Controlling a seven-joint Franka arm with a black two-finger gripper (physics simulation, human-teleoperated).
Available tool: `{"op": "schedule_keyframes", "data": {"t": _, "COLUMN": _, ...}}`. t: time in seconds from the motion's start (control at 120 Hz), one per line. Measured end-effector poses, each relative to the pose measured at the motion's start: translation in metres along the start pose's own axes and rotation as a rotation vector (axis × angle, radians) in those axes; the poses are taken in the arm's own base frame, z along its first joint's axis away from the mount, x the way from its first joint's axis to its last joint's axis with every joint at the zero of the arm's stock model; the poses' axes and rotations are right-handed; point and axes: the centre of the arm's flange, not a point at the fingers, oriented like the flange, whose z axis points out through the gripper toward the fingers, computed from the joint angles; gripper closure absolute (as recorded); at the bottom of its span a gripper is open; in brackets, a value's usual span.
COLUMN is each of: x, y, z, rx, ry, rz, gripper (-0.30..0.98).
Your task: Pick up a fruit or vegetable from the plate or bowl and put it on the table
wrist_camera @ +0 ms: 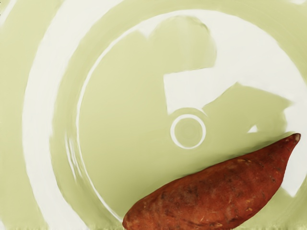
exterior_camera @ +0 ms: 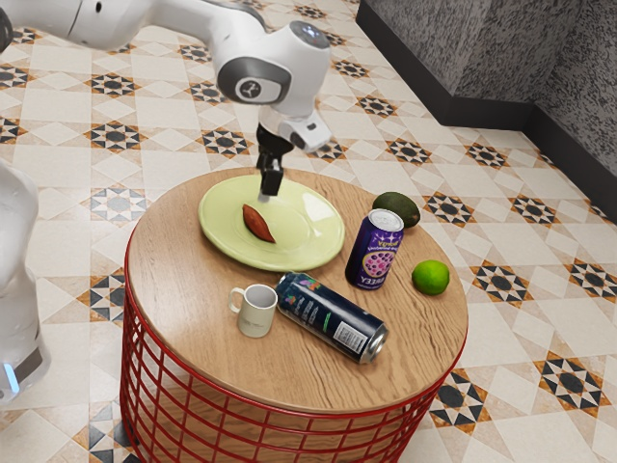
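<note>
My gripper (exterior_camera: 271, 185) hangs over the yellow-green plate (exterior_camera: 307, 217) in the exterior view, above its far part, with nothing seen hanging from it. A reddish-brown sweet potato (exterior_camera: 258, 224) lies on the plate, lower than the gripper and a little toward the exterior view's left, with a gap between them. The wrist view looks down on the plate (wrist_camera: 120, 120), where the sweet potato (wrist_camera: 206, 196) lies slantwise beside the small ring at the plate's middle.
On the round wooden table (exterior_camera: 183, 318) stand a white mug (exterior_camera: 257, 313) and an upright purple can (exterior_camera: 375, 253). A dark can (exterior_camera: 330, 316) lies on its side by the mug. A lime (exterior_camera: 431, 278) and an avocado (exterior_camera: 397, 208) are toward the exterior view's right.
</note>
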Motion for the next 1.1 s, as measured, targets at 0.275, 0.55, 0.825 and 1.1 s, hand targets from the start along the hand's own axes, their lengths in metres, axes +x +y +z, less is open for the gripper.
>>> {"op": "schedule_keyframes", "data": {"t": 0.275, "x": 0.000, "y": 0.007, "z": -0.004, "rx": 0.024, "ry": -0.002, "rz": 0.271, "gripper": 0.00}}
{"op": "schedule_keyframes", "data": {"t": 0.55, "x": 0.006, "y": 0.014, "z": 0.005, "rx": -0.012, "ry": -0.015, "rz": 0.549, "gripper": 0.00}}
{"op": "schedule_keyframes", "data": {"t": 0.825, "x": 0.014, "y": 0.022, "z": 0.034, "rx": -0.070, "ry": -0.061, "rz": 0.793, "gripper": 0.00}}
{"op": "schedule_keyframes", "data": {"t": 1.1, "x": -0.006, "y": 0.030, "z": 0.046, "rx": -0.116, "ry": -0.057, "rz": 0.949, "gripper": 0.00}}
